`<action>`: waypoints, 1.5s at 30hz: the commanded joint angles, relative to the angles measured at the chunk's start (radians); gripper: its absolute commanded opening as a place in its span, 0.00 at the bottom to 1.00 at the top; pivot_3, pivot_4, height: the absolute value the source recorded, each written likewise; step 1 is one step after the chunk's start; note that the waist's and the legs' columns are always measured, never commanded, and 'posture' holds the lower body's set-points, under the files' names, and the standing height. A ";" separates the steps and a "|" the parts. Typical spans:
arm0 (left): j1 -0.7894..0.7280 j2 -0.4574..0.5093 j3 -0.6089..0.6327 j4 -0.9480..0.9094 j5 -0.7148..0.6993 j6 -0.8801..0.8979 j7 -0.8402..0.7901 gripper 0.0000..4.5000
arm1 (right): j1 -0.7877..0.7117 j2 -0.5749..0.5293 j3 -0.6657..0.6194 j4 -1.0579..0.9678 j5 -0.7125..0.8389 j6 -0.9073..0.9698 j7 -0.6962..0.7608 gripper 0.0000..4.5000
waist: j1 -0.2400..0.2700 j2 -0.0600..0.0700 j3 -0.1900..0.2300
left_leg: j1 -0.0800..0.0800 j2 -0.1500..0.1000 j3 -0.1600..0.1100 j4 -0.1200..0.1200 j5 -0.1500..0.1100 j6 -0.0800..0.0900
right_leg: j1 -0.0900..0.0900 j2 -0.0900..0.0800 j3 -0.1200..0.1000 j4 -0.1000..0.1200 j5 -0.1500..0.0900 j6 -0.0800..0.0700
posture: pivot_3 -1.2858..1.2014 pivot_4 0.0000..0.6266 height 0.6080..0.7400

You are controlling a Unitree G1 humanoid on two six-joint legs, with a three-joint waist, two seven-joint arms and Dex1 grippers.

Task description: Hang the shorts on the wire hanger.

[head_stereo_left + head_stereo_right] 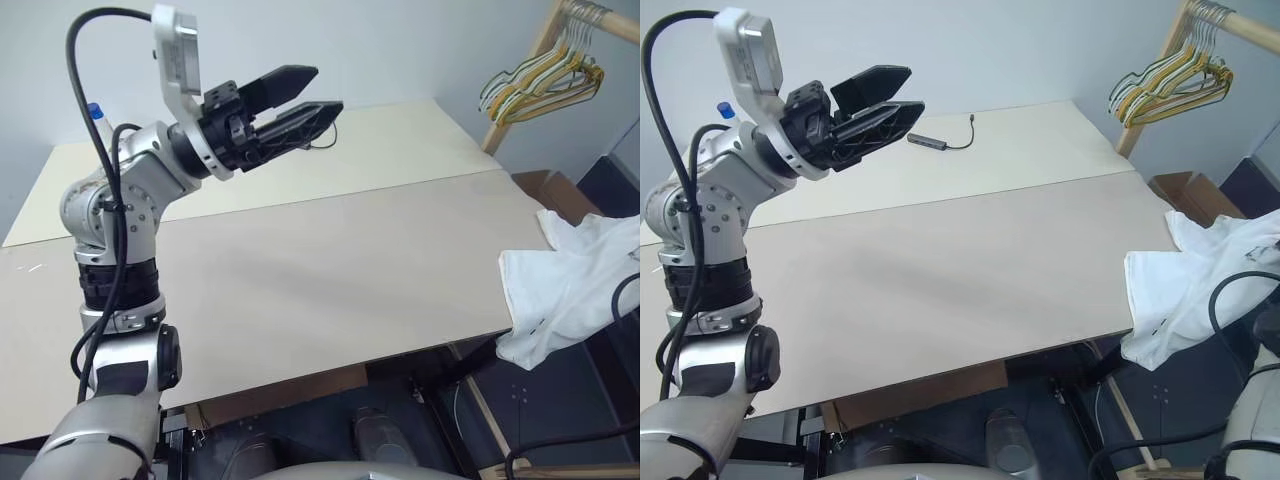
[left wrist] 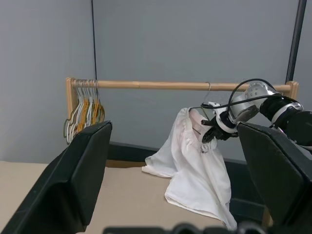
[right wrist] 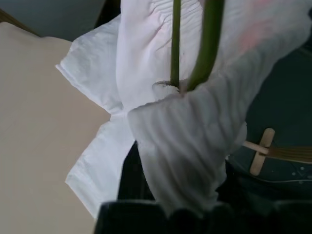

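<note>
Beige table (image 1: 300, 270) under wide-open left gripper (image 1: 300, 100); right gripper holding the white shorts.

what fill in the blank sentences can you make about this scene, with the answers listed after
1. The white shorts hang from a thin wire hanger hooked on a ____ rail.
2. The lower part of the shorts rests on the ____ edge.
3. The left gripper is raised above the table with its fingers ____.
4. A bunch of spare hangers hangs at one ____ of the rail.

Missing words: wooden; table; open; end
</note>
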 commanded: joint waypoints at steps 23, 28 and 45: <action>0.055 0.055 -0.070 -0.002 0.112 -0.093 -0.031 0.99 | 0.550 0.387 0.301 -0.993 -0.301 -0.663 -0.252 1.00 | 0.000 0.006 -0.004 | 0.003 0.000 -0.002 -0.001 0.001 -0.001 | 0.000 0.000 0.004 0.002 0.000 0.002 | 0.45 0.00 1.00; 0.088 0.061 -0.067 -0.026 0.131 -0.101 -0.012 0.99 | 0.622 0.393 0.376 -1.042 -0.379 -0.934 -0.270 1.00 | 0.000 0.006 -0.004 | 0.003 0.000 -0.002 -0.001 0.000 -0.001 | 0.000 0.000 0.004 0.002 0.000 0.002 | 0.46 0.00 1.00; 0.564 0.172 -0.036 -0.276 0.318 -0.327 0.031 0.99 | 0.530 0.309 0.811 -0.921 0.229 -0.977 1.165 1.00 | 0.108 0.000 -0.001 | 0.018 -0.001 -0.002 -0.007 -0.001 0.001 | 0.013 0.001 0.005 -0.003 0.000 0.001 | 0.55 0.00 1.00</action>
